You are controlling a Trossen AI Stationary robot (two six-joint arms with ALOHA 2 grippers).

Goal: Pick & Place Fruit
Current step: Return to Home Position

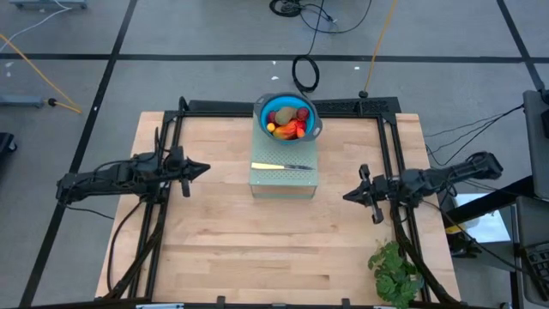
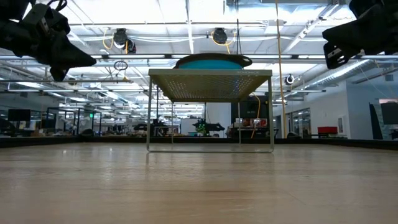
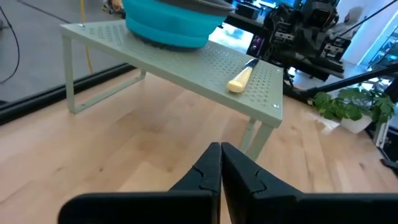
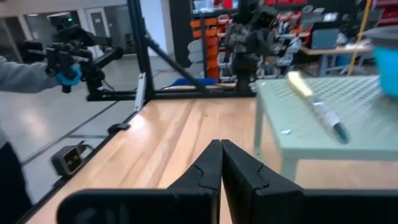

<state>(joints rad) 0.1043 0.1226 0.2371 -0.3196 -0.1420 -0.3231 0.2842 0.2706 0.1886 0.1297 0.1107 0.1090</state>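
Fruit (image 1: 288,120), location?
— 1 lot, in blue bowl (image 1: 262,110) on shelf (image 1: 283,182). My left gripper (image 1: 204,168) and right gripper (image 1: 346,196): both pinched closed, empty, flanking it. Hazard: an inward swing could topple it.

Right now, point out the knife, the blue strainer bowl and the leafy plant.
Knife (image 1: 281,166), high view, where handle meets blade.
Blue strainer bowl (image 1: 261,116), high view, left rim.
Leafy plant (image 1: 395,270), high view, its leaves.

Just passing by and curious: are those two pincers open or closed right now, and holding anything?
Left pincer: closed, empty, raised left of the shelf.
Right pincer: closed, empty, raised right of the shelf.
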